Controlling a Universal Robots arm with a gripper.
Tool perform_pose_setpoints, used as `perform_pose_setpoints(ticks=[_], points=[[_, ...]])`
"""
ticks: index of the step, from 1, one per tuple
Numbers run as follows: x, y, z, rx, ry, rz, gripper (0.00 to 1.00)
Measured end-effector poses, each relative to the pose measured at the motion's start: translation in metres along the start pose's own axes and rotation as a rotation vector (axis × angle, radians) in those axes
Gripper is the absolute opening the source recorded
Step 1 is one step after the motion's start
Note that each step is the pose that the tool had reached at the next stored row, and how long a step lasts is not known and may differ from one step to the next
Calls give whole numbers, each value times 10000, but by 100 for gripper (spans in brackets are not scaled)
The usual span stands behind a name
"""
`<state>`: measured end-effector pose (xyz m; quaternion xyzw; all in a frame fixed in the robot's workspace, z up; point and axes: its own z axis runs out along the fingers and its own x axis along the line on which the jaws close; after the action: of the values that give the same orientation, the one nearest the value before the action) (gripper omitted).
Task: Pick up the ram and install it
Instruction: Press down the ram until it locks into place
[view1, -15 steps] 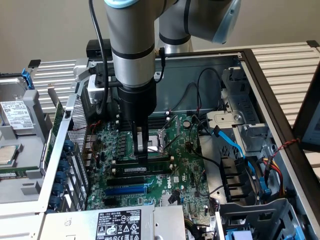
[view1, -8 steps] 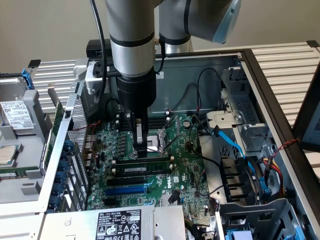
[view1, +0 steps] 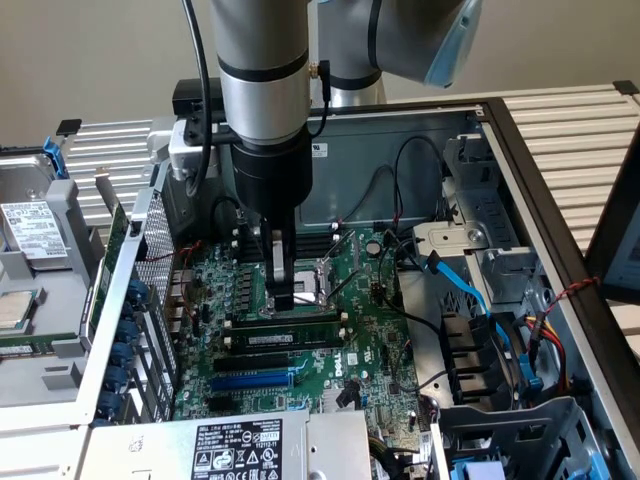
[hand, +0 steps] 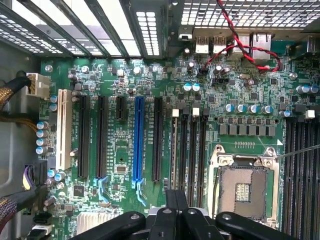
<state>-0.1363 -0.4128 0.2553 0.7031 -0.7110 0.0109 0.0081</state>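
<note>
The ram (view1: 290, 340) is a green stick with black chips and a white label. It stands on edge in the black memory slot nearest the expansion slots, and from above it is a thin pale line (hand: 174, 145). My gripper (view1: 285, 298) hangs straight down over its middle, fingers shut together with nothing between them. In the wrist view the gripper (hand: 175, 197) lines up with the ram's slot. I cannot tell whether the fingertips touch the ram's top edge. Three empty black memory slots (hand: 193, 145) lie beside it.
A blue expansion slot (view1: 250, 381) (hand: 138, 140) and black ones lie beyond the ram. The open CPU socket (hand: 243, 187) sits on the other side. Blue cables (view1: 470, 290) and a drive cage crowd the exterior view's right. Red-black wires (hand: 240, 47) loop near the rear ports.
</note>
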Motion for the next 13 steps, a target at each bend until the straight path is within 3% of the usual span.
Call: perform_pose_setpoints(ticks=[5,13], points=[[1,0,-1,-17,-13,571,10],[1,0,16,-50,-80,1472,10]])
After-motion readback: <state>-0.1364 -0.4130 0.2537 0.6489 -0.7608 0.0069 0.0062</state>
